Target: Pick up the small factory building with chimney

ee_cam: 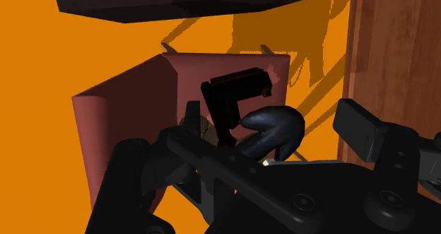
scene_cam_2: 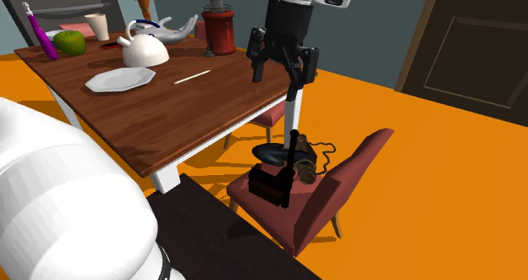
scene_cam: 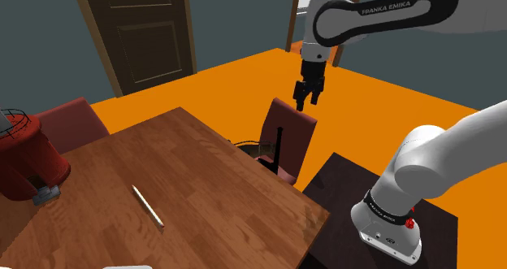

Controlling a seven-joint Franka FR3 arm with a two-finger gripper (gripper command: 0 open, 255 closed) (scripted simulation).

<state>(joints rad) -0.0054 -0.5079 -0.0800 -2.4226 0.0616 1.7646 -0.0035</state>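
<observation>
The small factory building [scene_cam_2: 269, 185] is a black box with a tall thin chimney [scene_cam: 279, 145], standing on the seat of a dark red chair [scene_cam_2: 338, 185] beside the wooden table [scene_cam: 203, 178]. In the wrist view the factory building [ee_cam: 239, 85] stands on the seat straight beyond the fingers, next to a dark blue rounded object [ee_cam: 274, 125]. My gripper [scene_cam: 307, 97] hangs in the air well above the chair, open and holding nothing. In the second exterior view the gripper [scene_cam_2: 282, 71] has its two fingers spread apart above the chimney.
A brown object [scene_cam_2: 307, 166] and the dark blue one [scene_cam_2: 273, 155] share the chair seat. On the table stand a red lighthouse-like piece [scene_cam_2: 218, 20], a white kettle [scene_cam_2: 144, 46], a plate [scene_cam_2: 118, 79], a green apple [scene_cam_2: 69, 41] and a thin stick [scene_cam: 148, 206]. A second chair [scene_cam: 73, 121] is at the table's far side.
</observation>
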